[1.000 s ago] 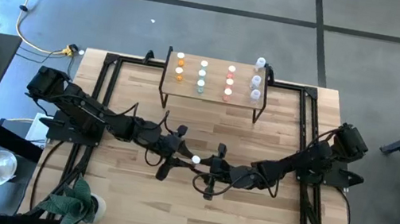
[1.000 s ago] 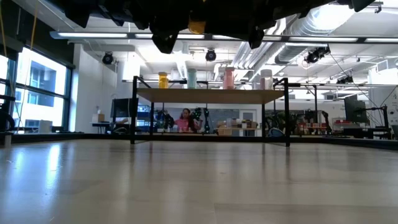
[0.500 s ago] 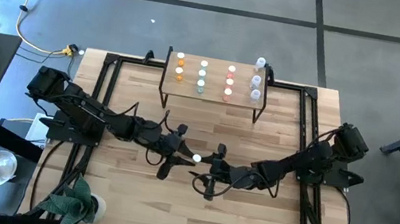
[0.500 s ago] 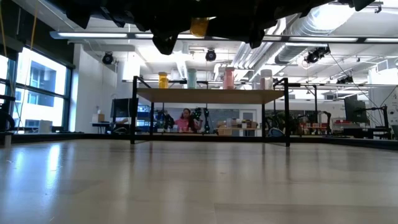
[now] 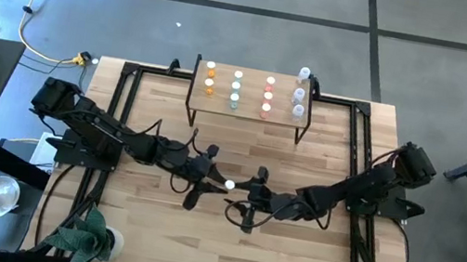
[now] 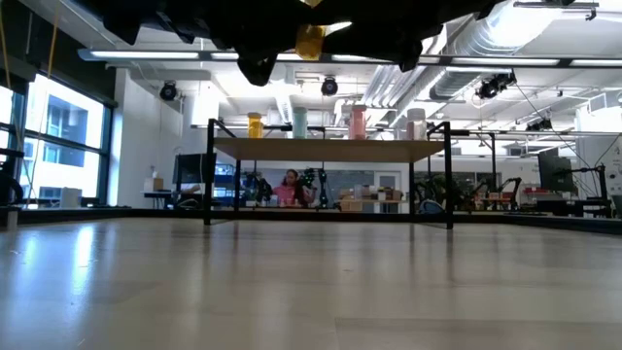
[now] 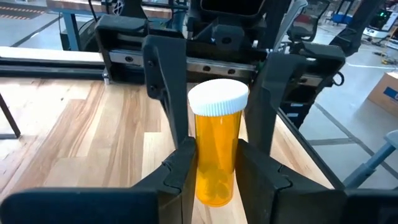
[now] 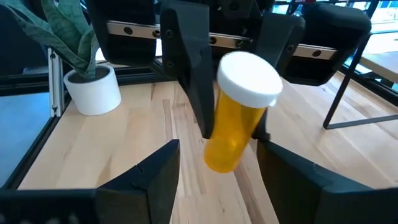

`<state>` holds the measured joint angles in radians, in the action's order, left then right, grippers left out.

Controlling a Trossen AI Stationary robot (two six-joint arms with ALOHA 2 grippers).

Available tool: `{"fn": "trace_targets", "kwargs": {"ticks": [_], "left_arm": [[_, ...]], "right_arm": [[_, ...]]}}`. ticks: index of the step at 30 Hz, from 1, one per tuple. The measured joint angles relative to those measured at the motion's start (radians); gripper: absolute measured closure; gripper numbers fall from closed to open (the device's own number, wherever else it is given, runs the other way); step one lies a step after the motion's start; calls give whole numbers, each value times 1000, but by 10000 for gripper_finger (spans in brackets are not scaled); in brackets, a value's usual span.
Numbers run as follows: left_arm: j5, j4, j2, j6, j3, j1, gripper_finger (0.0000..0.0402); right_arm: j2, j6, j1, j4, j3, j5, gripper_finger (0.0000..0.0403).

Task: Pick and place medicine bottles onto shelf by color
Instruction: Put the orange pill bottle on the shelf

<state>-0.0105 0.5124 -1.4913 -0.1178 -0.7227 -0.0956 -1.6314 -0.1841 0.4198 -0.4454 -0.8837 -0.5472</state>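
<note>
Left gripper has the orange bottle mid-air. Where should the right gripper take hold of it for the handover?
Judging by its pose, take the orange bottle just under its white cap. The left gripper already clamps the lower body, so only the upper body is bare. Bring the open right gripper in from the side opposite the left, fingers straddling the cylinder.

This is a robotics lab in an open industrial hall: exposed silver ventilation ducts (image 6: 466, 39) and long strip lights (image 6: 185, 56) run under the ceiling. A bare grey concrete floor (image 5: 231, 27) surrounds the light wooden work table with its black metal frame (image 5: 308, 256). Behind it stand benches crowded with equipment (image 6: 369, 199), with a seated person (image 6: 289, 188) among them, and tall windows (image 6: 58, 136) line one wall.
</note>
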Motion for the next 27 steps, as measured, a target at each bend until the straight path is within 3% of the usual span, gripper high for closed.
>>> {"fn": "trace_targets", "kwargs": {"ticks": [11,19,27], "left_arm": [[29,-99,94,36,2,-10,316],[159,-162,191,100,7,-46,316],[379,-239,249,110,22,-92,316]], "right_arm": [[19,0,0,26,-2,-8,197],[21,0,0,33,-1,0,197],[20,0,1,33,0,3,197]]}}
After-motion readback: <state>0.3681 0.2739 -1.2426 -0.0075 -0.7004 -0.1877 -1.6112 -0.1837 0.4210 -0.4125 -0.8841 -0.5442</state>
